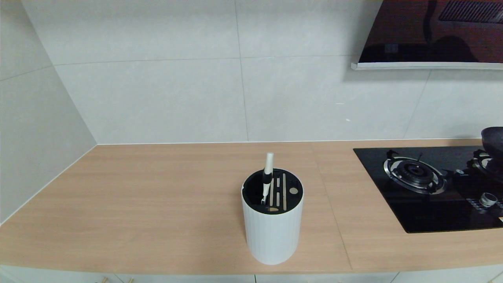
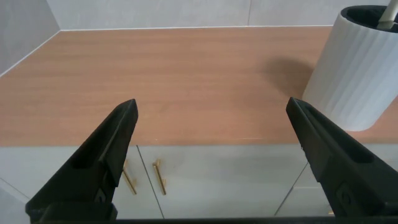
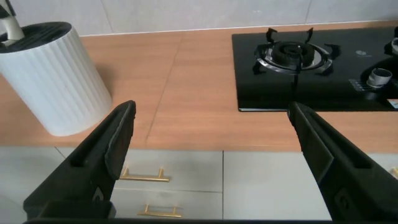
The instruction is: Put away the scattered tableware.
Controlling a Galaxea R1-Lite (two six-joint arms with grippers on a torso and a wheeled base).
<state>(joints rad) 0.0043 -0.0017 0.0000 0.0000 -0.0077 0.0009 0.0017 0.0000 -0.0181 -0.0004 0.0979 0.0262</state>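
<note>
A white ribbed cylindrical holder with a black slotted top stands on the wooden counter near its front edge. A utensil with a white and black handle stands upright in its open compartment. The left wrist view has the holder off to one side, and my left gripper is open with nothing between its fingers, held in front of the counter. The right wrist view also shows the holder, with my right gripper open and empty, likewise in front of the counter.
A black gas hob with burners lies at the counter's right end, a dark pot on its far burner. A range hood hangs above. Tiled walls close the back and left. Cabinet fronts with gold handles sit below the counter.
</note>
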